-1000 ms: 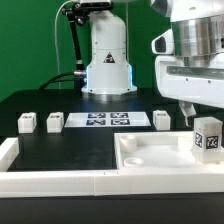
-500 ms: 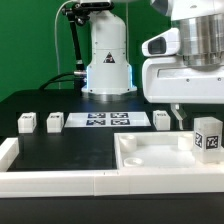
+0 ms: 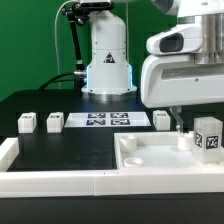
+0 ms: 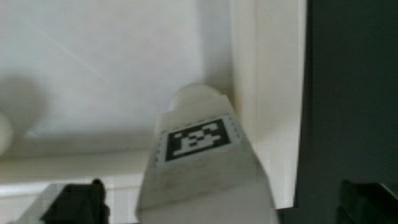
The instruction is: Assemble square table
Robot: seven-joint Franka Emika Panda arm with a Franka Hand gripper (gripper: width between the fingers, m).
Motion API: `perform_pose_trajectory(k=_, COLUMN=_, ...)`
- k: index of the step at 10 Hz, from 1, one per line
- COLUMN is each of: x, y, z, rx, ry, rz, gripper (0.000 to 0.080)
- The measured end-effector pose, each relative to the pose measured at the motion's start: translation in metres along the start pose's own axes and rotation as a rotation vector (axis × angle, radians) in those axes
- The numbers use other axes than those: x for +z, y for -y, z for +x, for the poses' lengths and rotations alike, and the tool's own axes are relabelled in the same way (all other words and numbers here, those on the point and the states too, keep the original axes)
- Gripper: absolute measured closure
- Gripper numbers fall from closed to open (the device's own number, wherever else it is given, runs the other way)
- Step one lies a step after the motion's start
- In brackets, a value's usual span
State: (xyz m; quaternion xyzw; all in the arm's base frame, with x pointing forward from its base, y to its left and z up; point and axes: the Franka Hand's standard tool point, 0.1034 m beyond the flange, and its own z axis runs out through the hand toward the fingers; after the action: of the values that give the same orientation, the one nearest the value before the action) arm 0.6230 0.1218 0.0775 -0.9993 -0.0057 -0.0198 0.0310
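1. The gripper (image 3: pixel 181 128) hangs with its jaws spread wide and pinches nothing. In the wrist view the fingertips (image 4: pixel 80 203) stand well apart.
2. Over the last second it has turned in place, by the right edge of the square top (image 3: pixel 150 165).
3. A tagged leg (image 3: pixel 207 136) stands upright at the top's near right corner, near the fingers and ungripped.
4. Three loose legs (image 3: pixel 54 122) wait far off beside the marker board (image 3: pixel 105 120).
5. The turn probably readies a grasp on the standing leg. The assembly looks early.
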Motion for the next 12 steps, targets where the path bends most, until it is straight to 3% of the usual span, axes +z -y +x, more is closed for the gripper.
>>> perform_pose_trajectory(k=3, x=0.0000, y=-0.0007, z=0.0003, rx=-0.132, ry=-0.001, rz=-0.001, gripper=0.0175)
perform_pose_trajectory(k=4, x=0.0000, y=-0.0006, z=0.0002, rx=-0.127, ry=-0.001, rz=-0.001, gripper=0.0305)
perform_pose_trajectory(k=5, x=0.0000, y=-0.0006, z=0.0002, rx=-0.128, ry=-0.001, rz=-0.001, gripper=0.0305)
perform_pose_trajectory(k=6, x=-0.0003, y=-0.0016, z=0.0007, rx=-0.121, ry=-0.002, rz=-0.001, gripper=0.0503)
perform_pose_trajectory(k=9, x=0.0001, y=-0.0026, z=0.0006, rx=-0.076, ry=-0.002, rz=-0.001, gripper=0.0508)
perform_pose_trajectory(k=12, x=0.0006, y=-0.0032, z=0.0001, rx=0.238, ry=-0.011, rz=0.005, gripper=0.0508)
